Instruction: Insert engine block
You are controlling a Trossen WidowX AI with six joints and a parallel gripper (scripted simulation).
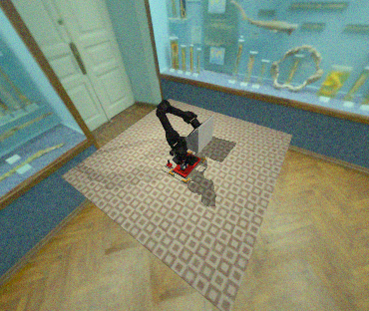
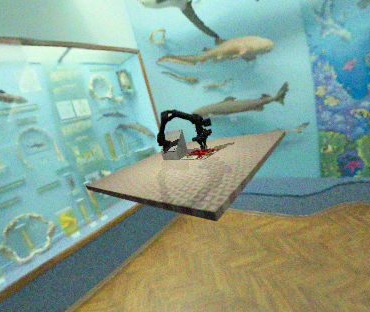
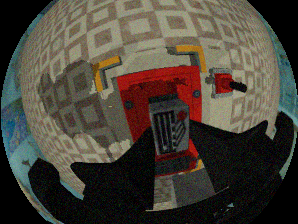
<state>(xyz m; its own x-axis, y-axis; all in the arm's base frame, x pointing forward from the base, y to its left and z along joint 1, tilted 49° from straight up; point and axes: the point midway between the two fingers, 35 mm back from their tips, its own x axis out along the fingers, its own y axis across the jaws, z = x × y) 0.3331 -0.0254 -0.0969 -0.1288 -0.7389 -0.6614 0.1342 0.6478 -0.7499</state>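
The grey engine block (image 3: 177,142) with dark slots and a red round spot is between the fingers of my gripper (image 3: 170,127) (image 1: 184,163) (image 2: 203,148), which is shut on it. The red car body (image 3: 134,90) (image 1: 180,172) lies under the block, with a round fastener on each side. The block covers the middle of the car body. A dark recessed strip (image 3: 175,165) shows just below the block in the wrist view. The rib and the block's lower end are hidden, so its depth in the opening cannot be told.
Yellow corner brackets (image 3: 99,80) (image 3: 202,59) stand near the car body's far corners. A small red part with a black lever (image 3: 223,84) (image 1: 169,163) is beside it. An upright grey panel (image 1: 204,136) (image 2: 176,149) stands close to the arm.
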